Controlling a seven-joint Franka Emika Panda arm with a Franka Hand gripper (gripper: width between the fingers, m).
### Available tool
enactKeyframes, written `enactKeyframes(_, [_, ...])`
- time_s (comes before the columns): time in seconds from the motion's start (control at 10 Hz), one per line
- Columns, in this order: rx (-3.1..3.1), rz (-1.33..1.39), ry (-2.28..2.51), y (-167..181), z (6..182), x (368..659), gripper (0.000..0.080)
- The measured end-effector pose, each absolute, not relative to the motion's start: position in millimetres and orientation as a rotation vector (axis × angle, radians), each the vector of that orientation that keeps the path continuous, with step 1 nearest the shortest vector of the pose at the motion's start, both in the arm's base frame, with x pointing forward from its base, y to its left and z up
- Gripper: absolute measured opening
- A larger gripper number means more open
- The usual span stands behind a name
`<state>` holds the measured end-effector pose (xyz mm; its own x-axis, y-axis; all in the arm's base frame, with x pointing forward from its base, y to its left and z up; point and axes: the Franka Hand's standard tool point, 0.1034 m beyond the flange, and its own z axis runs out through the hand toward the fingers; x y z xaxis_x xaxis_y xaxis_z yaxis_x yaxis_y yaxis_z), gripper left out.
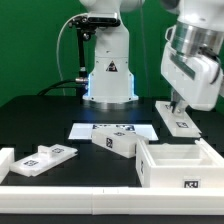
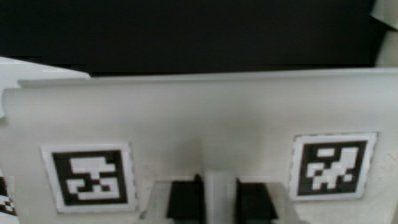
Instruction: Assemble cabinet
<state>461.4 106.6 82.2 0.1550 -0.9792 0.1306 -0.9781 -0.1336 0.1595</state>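
Observation:
My gripper (image 1: 180, 101) is at the exterior view's right, down on a white cabinet panel (image 1: 178, 118) that is held up above the black table. In the wrist view this panel (image 2: 196, 115) fills the picture and bears two tags. My dark fingers (image 2: 178, 198) stand on either side of a thin white handle at its middle, and the gripper (image 2: 214, 198) looks shut on that handle. The cabinet's box body (image 1: 178, 163) stands open-topped at the front right. Another white piece (image 1: 116, 142) lies in the middle and a flat one (image 1: 46, 158) at the front left.
The marker board (image 1: 112, 129) lies in the middle of the table behind the middle piece. The robot's base (image 1: 108, 70) stands at the back centre with a black cable to its left. A further white part (image 1: 5, 163) shows at the left edge.

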Motion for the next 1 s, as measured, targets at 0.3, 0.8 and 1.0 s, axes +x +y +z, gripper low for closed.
enactKeyframes(0.3, [2.261,0.082,-1.994,102.4,80.2,468.4,0.0064])
enactKeyframes(0.8, [2.333,0.123,-2.045,106.6,74.8,463.9,0.0064])
enactKeyframes(1.0, [2.217,0.077,-2.189,91.1,75.5,458.6,0.0064])
